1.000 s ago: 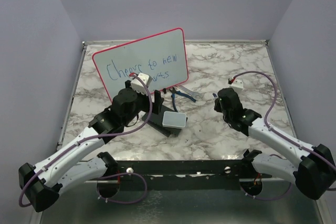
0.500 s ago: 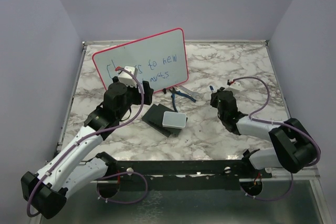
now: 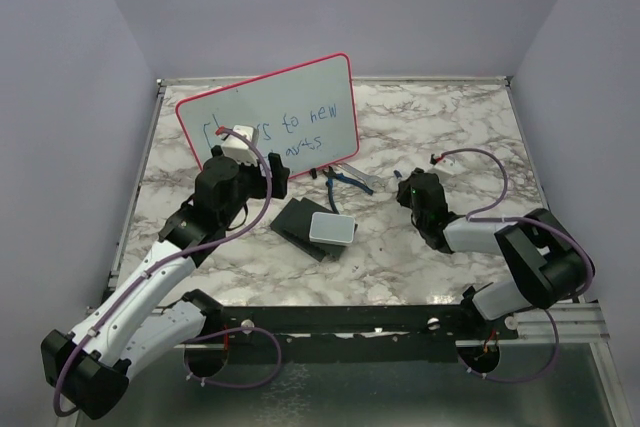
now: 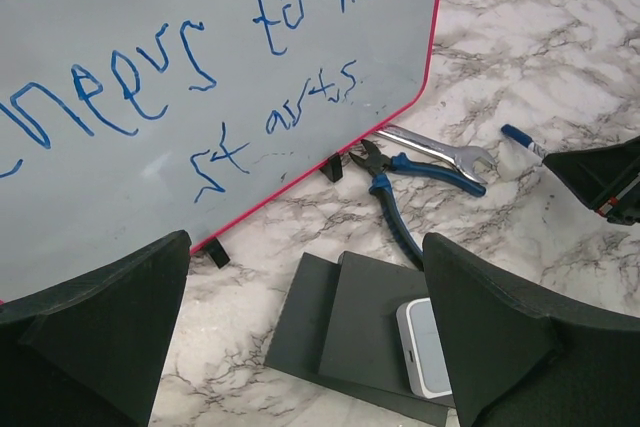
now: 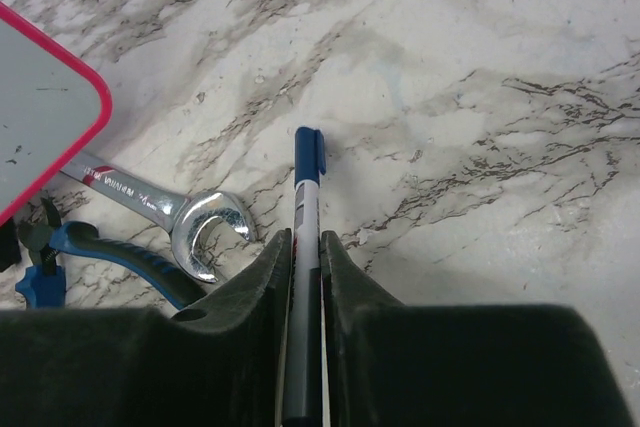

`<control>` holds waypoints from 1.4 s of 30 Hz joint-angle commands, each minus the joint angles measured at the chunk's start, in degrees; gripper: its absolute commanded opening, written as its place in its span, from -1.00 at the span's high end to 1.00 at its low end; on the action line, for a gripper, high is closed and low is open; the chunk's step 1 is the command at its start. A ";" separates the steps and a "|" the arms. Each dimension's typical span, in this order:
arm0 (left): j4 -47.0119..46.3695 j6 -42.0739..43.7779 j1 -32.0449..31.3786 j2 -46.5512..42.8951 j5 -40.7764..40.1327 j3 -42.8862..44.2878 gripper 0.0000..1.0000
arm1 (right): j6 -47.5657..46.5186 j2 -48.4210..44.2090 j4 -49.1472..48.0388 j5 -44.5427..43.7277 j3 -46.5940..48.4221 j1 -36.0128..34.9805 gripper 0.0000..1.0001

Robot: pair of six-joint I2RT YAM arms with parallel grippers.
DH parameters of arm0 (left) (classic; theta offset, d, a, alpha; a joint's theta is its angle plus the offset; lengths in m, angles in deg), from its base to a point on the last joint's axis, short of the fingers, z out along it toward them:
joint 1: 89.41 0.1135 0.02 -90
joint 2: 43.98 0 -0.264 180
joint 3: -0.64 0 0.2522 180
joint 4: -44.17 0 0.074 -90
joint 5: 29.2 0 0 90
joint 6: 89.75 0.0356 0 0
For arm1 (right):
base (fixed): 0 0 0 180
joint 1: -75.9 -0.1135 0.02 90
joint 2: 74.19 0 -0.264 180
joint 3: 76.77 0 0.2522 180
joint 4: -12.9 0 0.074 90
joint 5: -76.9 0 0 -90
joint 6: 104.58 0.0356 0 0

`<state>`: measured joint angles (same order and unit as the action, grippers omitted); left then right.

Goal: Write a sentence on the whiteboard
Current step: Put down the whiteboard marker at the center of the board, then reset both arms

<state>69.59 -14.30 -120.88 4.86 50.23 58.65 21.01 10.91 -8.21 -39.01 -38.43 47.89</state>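
One each: whiteboard (image 3: 300, 97), marker (image 5: 306, 212), wrench (image 4: 432, 150), pliers (image 4: 398, 215), eraser (image 3: 332, 228)

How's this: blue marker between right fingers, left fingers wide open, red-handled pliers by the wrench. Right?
No. The pliers have blue handles, not red; the left wrist view shows it. Rest holds: marker between right fingers, left fingers open, wrench beside.

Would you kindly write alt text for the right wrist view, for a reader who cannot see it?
The right gripper clasps a blue-capped marker pointing away over the marble table. To its left lie a silver wrench and blue-handled pliers, beside the red-framed corner of the whiteboard.
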 commanded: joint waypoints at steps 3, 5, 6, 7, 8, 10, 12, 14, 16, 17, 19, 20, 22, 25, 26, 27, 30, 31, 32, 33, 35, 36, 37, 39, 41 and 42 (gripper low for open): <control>-0.88 -0.03 0.70 -1.55 1.73 -0.83 -0.98 | 4.04 1.54 2.85 0.64 1.63 0.41 0.47; -0.77 -0.57 0.89 -1.55 2.13 -0.83 -0.98 | 4.22 0.76 3.43 0.33 1.39 0.41 0.37; -0.88 -0.95 1.02 -1.55 2.46 -0.83 -0.98 | 4.14 0.16 3.62 0.00 1.21 0.41 0.31; -0.96 -1.30 1.13 -1.62 2.75 -0.83 -0.98 | 4.01 -0.46 3.99 -0.33 1.07 0.41 0.24; -1.06 -1.48 1.22 -1.60 3.01 -0.88 -0.98 | 3.94 -1.05 4.44 -0.75 1.01 0.43 0.20; -1.11 -1.73 1.52 -1.43 3.34 -0.79 -0.98 | 3.51 -2.32 5.67 -1.06 1.12 0.41 0.13; -1.12 -1.84 1.92 -1.14 3.55 -0.74 -0.98 | 2.77 -3.60 7.23 -0.70 1.56 0.41 0.07; -1.13 -2.36 2.46 -0.92 3.83 -0.83 -0.98 | 1.37 -5.02 9.10 -0.28 2.50 0.42 -0.03; -1.15 -2.96 3.35 -0.12 4.20 -0.83 -0.98 | -0.27 -5.89 12.26 -0.11 4.22 0.42 -0.17; -1.17 -3.35 4.00 0.34 4.61 -0.83 -0.98 | -1.45 -6.20 13.89 0.07 5.42 0.41 -0.28; -1.12 -4.18 5.25 1.15 5.57 -0.75 -0.98 | -3.25 -6.42 18.53 0.76 8.49 0.61 -0.47; -1.16 -4.43 5.86 1.39 5.53 -0.74 -0.98 | -4.02 -6.56 20.89 1.79 10.22 0.93 -0.55; -1.12 -4.97 7.24 1.38 4.74 -0.74 -0.98 | -5.83 -7.22 24.06 4.29 12.76 1.60 -0.76; -1.05 -5.50 9.97 0.97 3.54 -0.81 -0.98 | -7.31 -9.73 27.18 6.62 14.46 3.23 -0.82; -1.01 -5.71 10.88 0.77 3.20 -0.83 -0.98 | -7.57 -10.87 28.35 6.86 14.83 4.19 -0.83; -0.95 -5.92 11.93 0.55 2.86 -0.83 -0.98 | -7.95 -12.17 29.70 7.12 15.09 5.32 -0.84; -0.55 -6.02 15.49 -0.15 1.84 -0.54 -0.98 | -9.50 -17.18 32.97 8.30 15.23 9.78 -0.86; -0.45 -5.94 16.79 -0.41 1.45 -0.30 -0.98 | -10.18 -19.04 33.93 7.99 15.33 11.06 -0.87; -0.38 -5.68 18.03 -0.66 1.37 -0.12 -0.98 | -11.13 -21.12 34.68 6.65 15.52 11.95 -0.88; -0.43 -5.36 19.16 -0.89 1.16 0.14 -0.98 | -11.98 -22.97 36.07 4.78 15.58 12.20 -0.92; -0.01 -4.64 21.11 -1.41 -0.10 0.94 -0.98 | -14.54 -27.06 36.31 1.48 15.02 12.28 -0.95; 0.31 -4.49 21.82 -1.65 -1.20 1.36 -0.98 | -15.60 -29.31 35.76 0.42 14.43 12.28 -0.95; 0.64 -4.30 22.35 -2.02 -2.82 1.75 -0.98 | -16.77 -31.54 35.44 -0.28 13.60 12.28 -0.95; 0.51 -3.27 22.58 -3.67 -6.58 1.59 -0.98 | -19.45 -35.71 31.55 -0.57 11.42 12.28 -0.95; 0.32 -2.22 22.57 -6.29 -10.29 0.89 -0.98 | -23.42 -39.31 27.95 0.58 8.69 12.29 -0.96; 0.30 -1.59 22.54 -7.88 -11.85 0.59 -0.98 | -24.00 -40.73 26.42 1.05 7.56 12.30 -0.95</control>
<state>70.20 -18.51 -98.65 2.28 47.21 58.61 4.53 -24.85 22.92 -36.60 -26.39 60.17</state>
